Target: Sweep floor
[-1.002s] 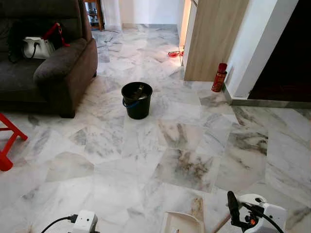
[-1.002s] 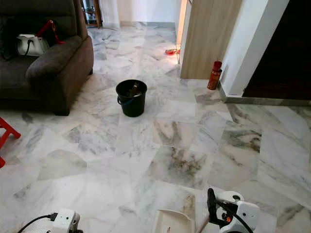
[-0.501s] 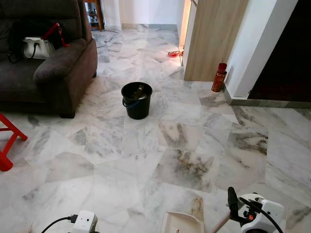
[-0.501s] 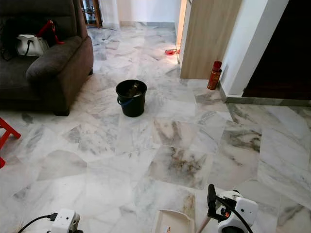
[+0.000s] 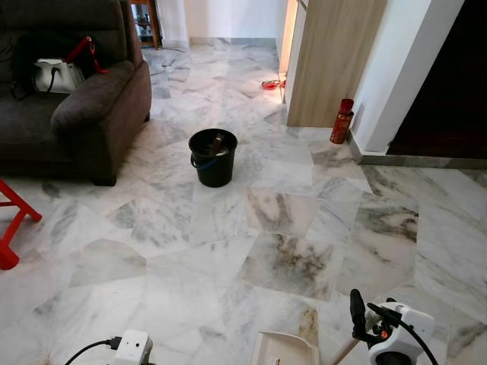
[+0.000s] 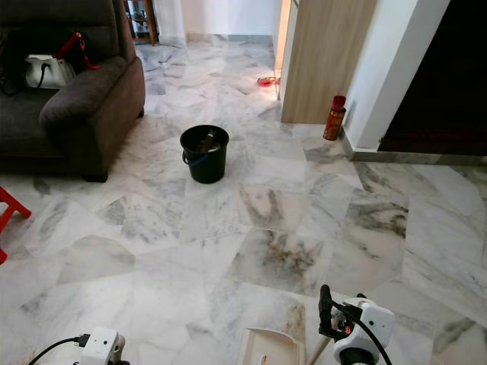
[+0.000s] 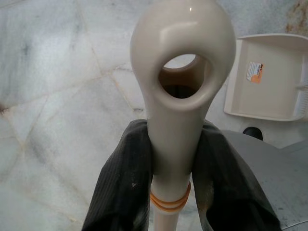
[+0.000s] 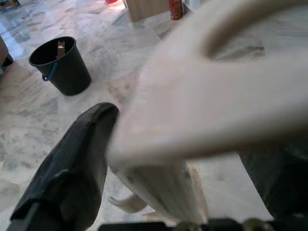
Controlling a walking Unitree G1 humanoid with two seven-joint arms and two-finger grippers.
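While the camera holds almost steady, these are the points for you:

Change: the right arm [image 5: 396,334] now sits slightly further left in the eye views than a second ago, closer to the dustpan [image 5: 285,350]; the floor [image 5: 228,228] and the furniture keep their places.

Meaning for the task: I judge you are still lining up the tools; no sweeping stroke has started, and I cannot make out any debris on the marble.

Left gripper [image 7: 171,144]: clenched around a cream handle [image 7: 180,62] with a hanging hole, probably the broom's; the dustpan lies on the floor beyond it.

Right gripper [image 8: 163,159]: its black fingers [image 8: 72,178] stand open around a second cream handle [image 8: 192,110], blurred and close to the lens; it looks like the dustpan's, though you cannot be sure.

Left edge: the dark sofa [image 5: 91,114] and the red stool [image 5: 11,228] bound your reach there.

Right edge: the wooden panel [image 5: 331,61], the red can [image 5: 342,120] at its foot and the white wall corner [image 5: 403,68] close that side.

Ahead: the black bucket [image 5: 212,156] stands alone, well apart from the sofa.

Open room: bare marble lies between you and the bucket, and to its right; sweep there first and keep strokes short near the can, which could tip.
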